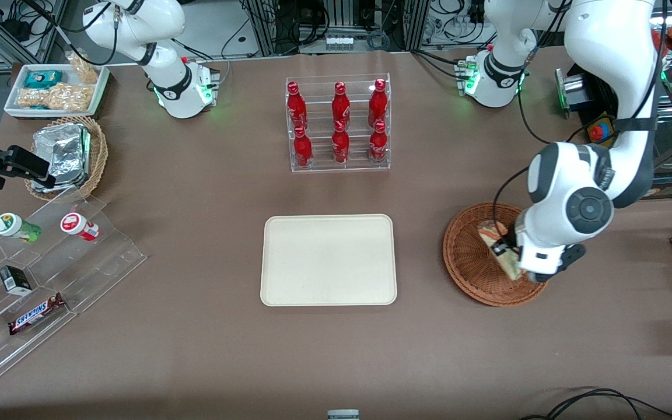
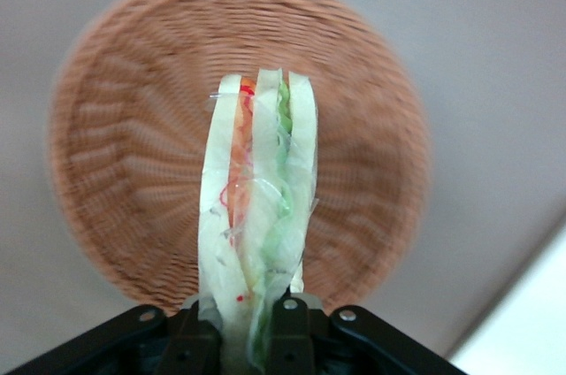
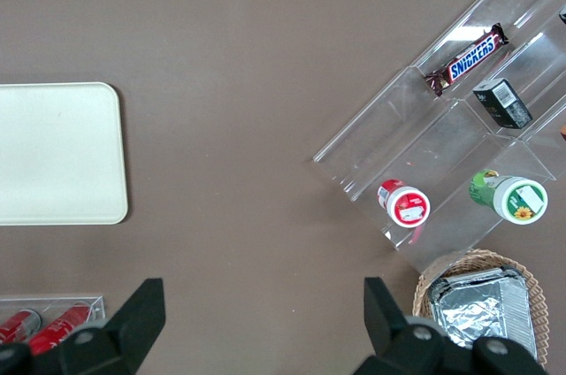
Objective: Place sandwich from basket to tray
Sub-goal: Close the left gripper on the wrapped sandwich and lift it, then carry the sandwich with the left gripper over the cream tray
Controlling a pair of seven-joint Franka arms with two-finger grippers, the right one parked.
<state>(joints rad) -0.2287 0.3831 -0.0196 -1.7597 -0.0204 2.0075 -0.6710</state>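
My left gripper (image 1: 506, 251) is shut on the sandwich (image 1: 492, 235), a wrapped wedge of white bread with orange-red and green layers. The wrist view shows the sandwich (image 2: 256, 207) standing on edge between the black fingers of the gripper (image 2: 240, 320), over the middle of the round reddish-brown basket (image 2: 133, 154). From the front, the gripper and sandwich hang over the basket (image 1: 464, 262) at the working arm's end of the table. The cream tray (image 1: 328, 259) lies flat and bare at the table's middle, beside the basket. The tray (image 3: 57, 154) also shows in the right wrist view.
A clear rack of red bottles (image 1: 339, 122) stands farther from the front camera than the tray. Toward the parked arm's end are a stepped acrylic stand with snacks (image 1: 38, 274), a lighter wicker basket of foil packets (image 1: 67, 154) and a white tray of snack packets (image 1: 56, 87).
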